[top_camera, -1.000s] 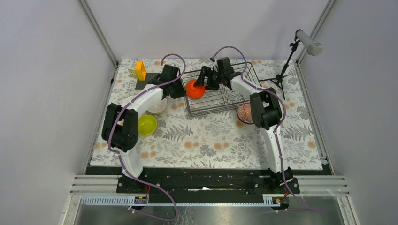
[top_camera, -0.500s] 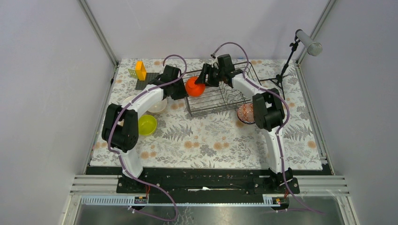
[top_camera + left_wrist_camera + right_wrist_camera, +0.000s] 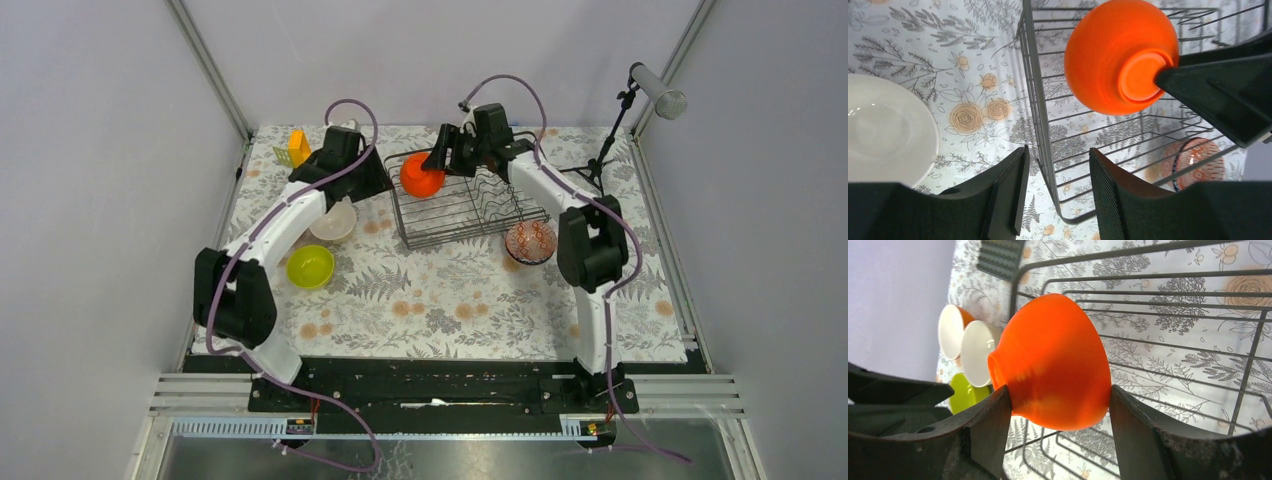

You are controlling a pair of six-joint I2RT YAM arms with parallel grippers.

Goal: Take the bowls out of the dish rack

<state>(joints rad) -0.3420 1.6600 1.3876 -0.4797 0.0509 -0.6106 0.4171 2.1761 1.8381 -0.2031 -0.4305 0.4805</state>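
Note:
My right gripper point(image 3: 1058, 405) is shut on an orange bowl point(image 3: 1053, 360) and holds it tilted above the left end of the dish rack point(image 3: 470, 210); it shows from above point(image 3: 421, 178) and in the left wrist view point(image 3: 1113, 55). My left gripper point(image 3: 1058, 160) is open and empty, above the rack's left wall point(image 3: 1040, 115), just left of the bowl. A cream bowl point(image 3: 333, 222), a yellow-green bowl point(image 3: 310, 266) and a pink patterned bowl point(image 3: 530, 241) sit on the table. A second orange bowl point(image 3: 953, 330) lies beside the cream one. No blue-and-white bowl shows.
A small orange-yellow block point(image 3: 297, 147) and a dark grey plate point(image 3: 1000, 257) are at the back left. A microphone stand point(image 3: 603, 150) stands at the back right. The rack's prongs point(image 3: 500, 190) are in its right half. Walls close the table's sides.
My right gripper has raised the orange bowl and carried it slightly toward the back. My left arm has risen, still beside the bowl.

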